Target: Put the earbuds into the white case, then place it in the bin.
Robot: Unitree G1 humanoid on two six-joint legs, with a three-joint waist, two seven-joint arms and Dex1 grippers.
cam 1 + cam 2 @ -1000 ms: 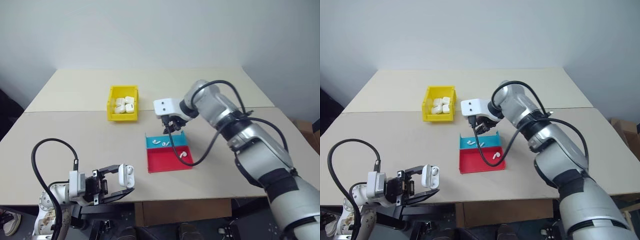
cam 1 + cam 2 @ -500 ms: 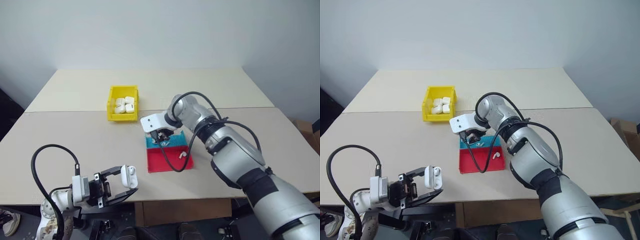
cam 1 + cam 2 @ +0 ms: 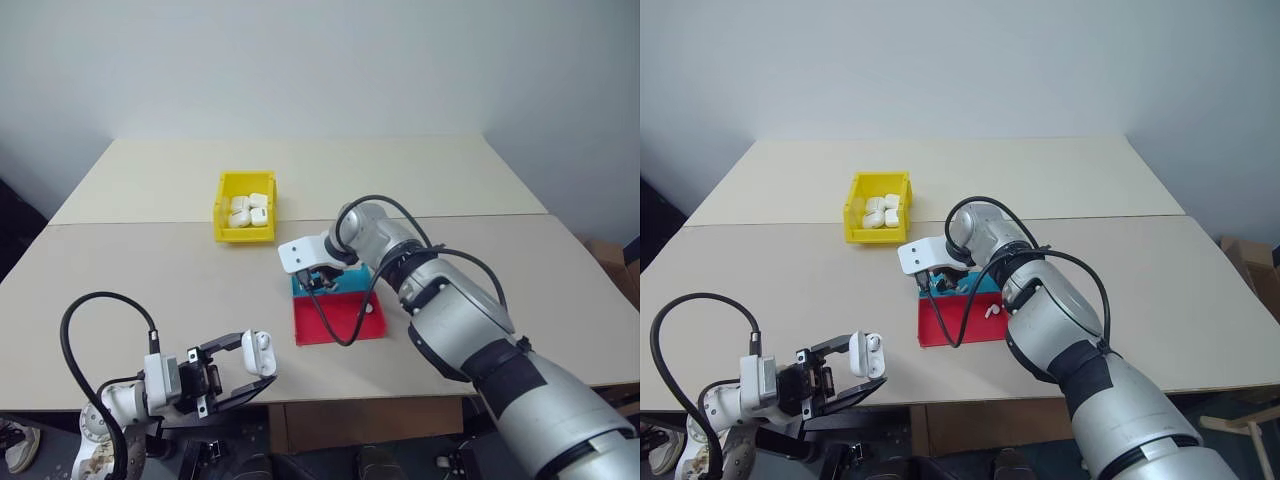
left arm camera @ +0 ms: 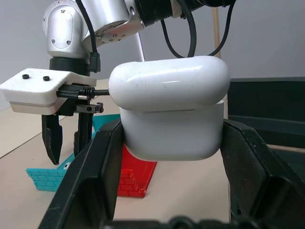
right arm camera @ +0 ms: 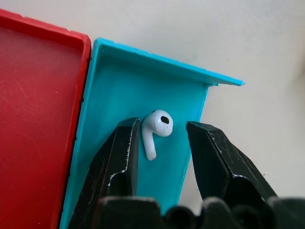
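The right gripper (image 5: 162, 143) is straddling, part-open, a tiny glossy white earbud (image 5: 156, 128) at the blue tray's (image 5: 124, 86) far end, risking flicking it away if closing off-centre, while the left gripper (image 4: 171, 143) is clamping the rounded white plastic case (image 4: 171, 117) off the table's (image 3: 150, 270) near edge.

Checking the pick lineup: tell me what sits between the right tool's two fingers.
In the right wrist view, one white earbud lies on the blue tray section between the right tool's open fingers, close beside one finger.
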